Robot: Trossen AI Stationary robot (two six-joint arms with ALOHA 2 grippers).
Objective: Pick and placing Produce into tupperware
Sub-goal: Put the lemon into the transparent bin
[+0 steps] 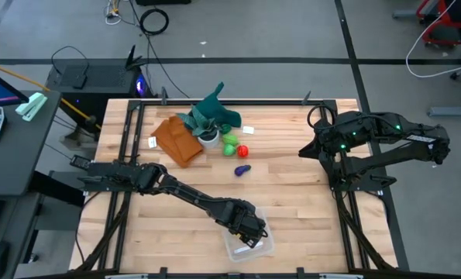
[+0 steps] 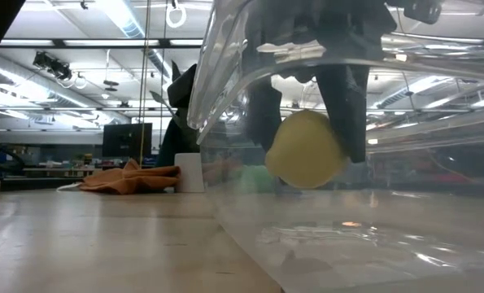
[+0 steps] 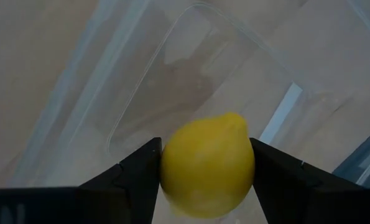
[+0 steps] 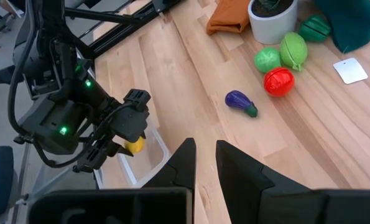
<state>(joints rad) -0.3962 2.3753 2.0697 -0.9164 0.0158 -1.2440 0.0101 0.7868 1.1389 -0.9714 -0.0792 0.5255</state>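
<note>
My bench (image 1: 292, 194) is pale wood planks, with bare wood between the produce and the tupperware (image 1: 249, 246), which sits at the near edge, clear, shallow and rounded-square. My left fingers (image 3: 135, 180) are clamped on the yellow lemon (image 3: 208, 165) on both sides, holding it just above the tupperware floor, inside the walls. The lemon is smooth, plump, with a small nub at one end. My right fingers (image 4: 203, 158) wait nearly closed on nothing, raised at the bench's right side. Beside the white pot (image 4: 270, 18) and orange cloth (image 1: 176, 139) lie three green pieces (image 4: 281, 55), touching each other, the red one (image 4: 278, 81) just beside them, and the purple eggplant (image 4: 240, 102) a little apart. A white tag (image 4: 350, 70) lies nearby (no writing readable).
</note>
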